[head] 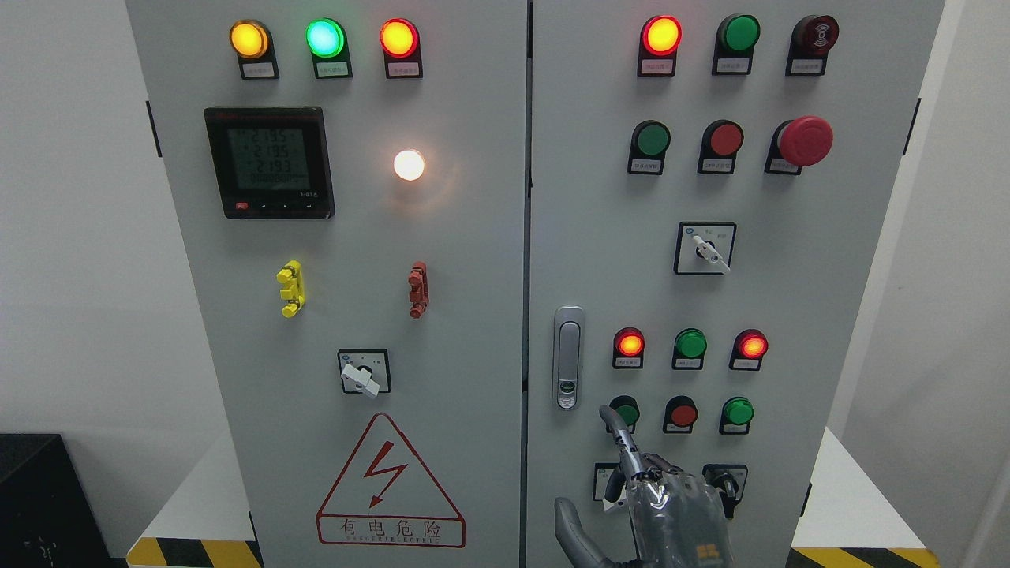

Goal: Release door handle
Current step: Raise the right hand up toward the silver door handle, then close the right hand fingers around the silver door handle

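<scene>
1. Right, head view, the only one we have: a grey control cabinet (pixel 473 237) fills the frame with both doors shut, the seam running down the middle.
2. On the right door, just beside that seam and toward its lower half, sits the door handle (pixel 568 357), a slim silver latch lying flush and upright in its recess.
3. Coming up at the bottom edge, right of centre, is one robot hand (pixel 659 497). It belongs to the right arm, though the arm's entry is cut off.
4. One finger (pixel 619 434) points up toward the green button (pixel 626 412), the thumb hangs off to the lower left, and nothing is held: a pointing hand.
5. It sits below and to the right of the handle, clearly apart from it, so by my reading the handle is yet to be released.
6. Next, I'd move the fingertip up and left to the handle's lower end, finger kept extended, steering clear of the buttons and the selector switch (pixel 724 481) close by.
</scene>
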Tool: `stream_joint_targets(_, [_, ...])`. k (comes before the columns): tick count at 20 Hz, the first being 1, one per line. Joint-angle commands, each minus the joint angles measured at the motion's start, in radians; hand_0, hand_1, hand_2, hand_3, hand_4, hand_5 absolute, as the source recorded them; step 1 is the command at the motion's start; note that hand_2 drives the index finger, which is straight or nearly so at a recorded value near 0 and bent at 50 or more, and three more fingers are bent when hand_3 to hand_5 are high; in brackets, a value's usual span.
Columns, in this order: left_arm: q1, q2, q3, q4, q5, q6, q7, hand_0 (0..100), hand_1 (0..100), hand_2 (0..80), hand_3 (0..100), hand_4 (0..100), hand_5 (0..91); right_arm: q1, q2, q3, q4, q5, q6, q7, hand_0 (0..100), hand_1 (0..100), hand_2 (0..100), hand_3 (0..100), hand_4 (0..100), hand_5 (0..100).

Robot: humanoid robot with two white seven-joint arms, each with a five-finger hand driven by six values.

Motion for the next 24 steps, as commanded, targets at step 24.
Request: stream_joint_targets(24, [0.0,0.0,0.0,0.0,0.0,-0.001,-0.001,0,0,4.5,11,1,0.0,-0.11,-0.007,0.039,0.144,0.142,0.098,0.009,35,24,0,74,72,74])
